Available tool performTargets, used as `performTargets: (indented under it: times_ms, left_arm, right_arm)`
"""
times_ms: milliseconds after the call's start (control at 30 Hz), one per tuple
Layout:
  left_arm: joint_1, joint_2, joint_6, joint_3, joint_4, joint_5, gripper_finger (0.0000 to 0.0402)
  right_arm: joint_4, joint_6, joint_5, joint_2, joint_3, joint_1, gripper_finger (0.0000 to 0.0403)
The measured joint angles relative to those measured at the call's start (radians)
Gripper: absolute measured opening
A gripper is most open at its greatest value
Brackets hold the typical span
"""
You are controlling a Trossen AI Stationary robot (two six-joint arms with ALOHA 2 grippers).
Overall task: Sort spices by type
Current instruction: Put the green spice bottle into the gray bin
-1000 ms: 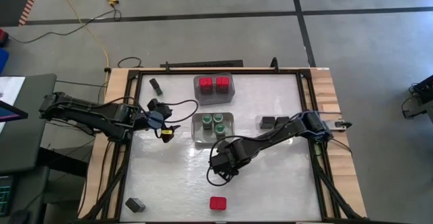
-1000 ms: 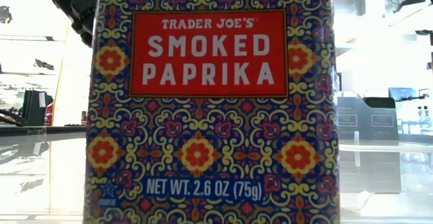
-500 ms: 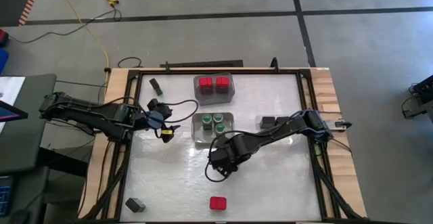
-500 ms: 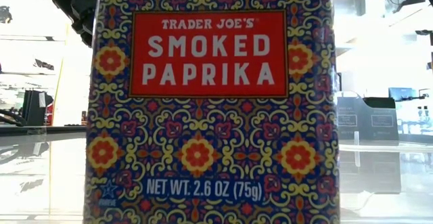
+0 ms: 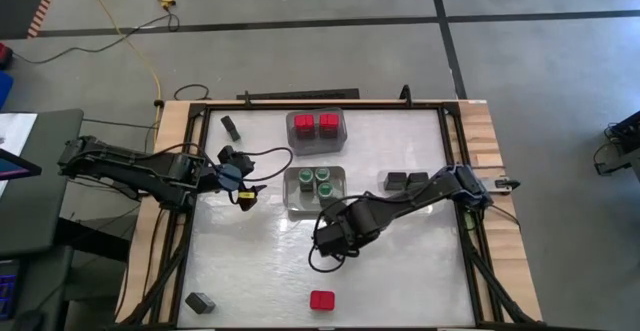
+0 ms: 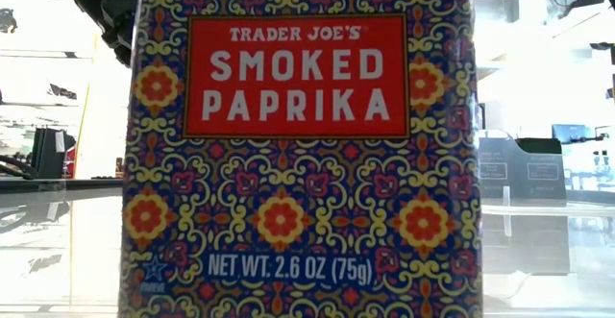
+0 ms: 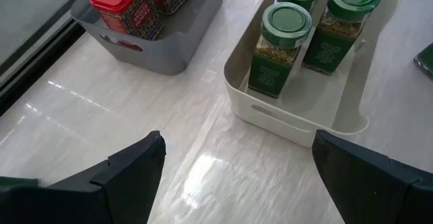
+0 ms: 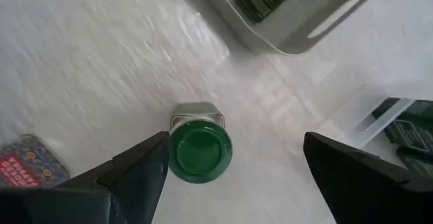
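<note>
My right gripper hangs open over the middle of the table, pointing steeply down. Below it a round green-lidded jar stands upright on its base, nearer one finger, touching neither. More green-lidded jars stand in a white bin. Two red-topped tins sit in a grey bin. Another red-topped tin stands alone near the front edge and fills the low view. My left gripper waits open, left of the white bin.
Two dark tins sit right of the white bin, under my right arm. One dark tin is at the far left and one at the near left corner. Bare tabletop lies along the near half.
My right gripper has risen a little above the middle of the table and tipped to point more steeply down. My left arm has kept still.
</note>
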Motion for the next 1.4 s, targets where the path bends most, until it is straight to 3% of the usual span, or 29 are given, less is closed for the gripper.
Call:
performTargets:
  times_ms: [333,533,767,1100,1200,1400]
  left_arm:
    - [0.000,0.000,-0.007,0.000,0.000,0.000,0.0359]
    - [0.000,0.000,-0.022,0.000,0.000,0.000,0.0359]
    - [0.000,0.000,-0.022,0.000,0.000,0.000,0.0359]
    - [0.000,0.000,-0.049,0.000,0.032,0.000,0.0359]
    - [-0.010,0.013,-0.057,0.000,0.089,-0.007,0.0359]
    - [-0.040,0.099,0.001,0.000,0.184,-0.020,0.0359]
  right_arm:
    - [0.003,0.085,0.143,0.000,0.005,0.049,0.0372]
    - [-0.005,0.149,0.270,-0.018,0.005,0.111,0.0372]
    - [-0.052,0.252,0.482,-0.127,-0.028,0.212,0.0372]
    - [-0.013,0.467,0.628,-0.391,-0.407,0.350,0.0372]
    - [0.101,0.520,0.671,-0.481,-0.575,0.395,0.0372]
    - [0.500,0.498,0.709,-0.654,-0.935,0.459,0.0372]
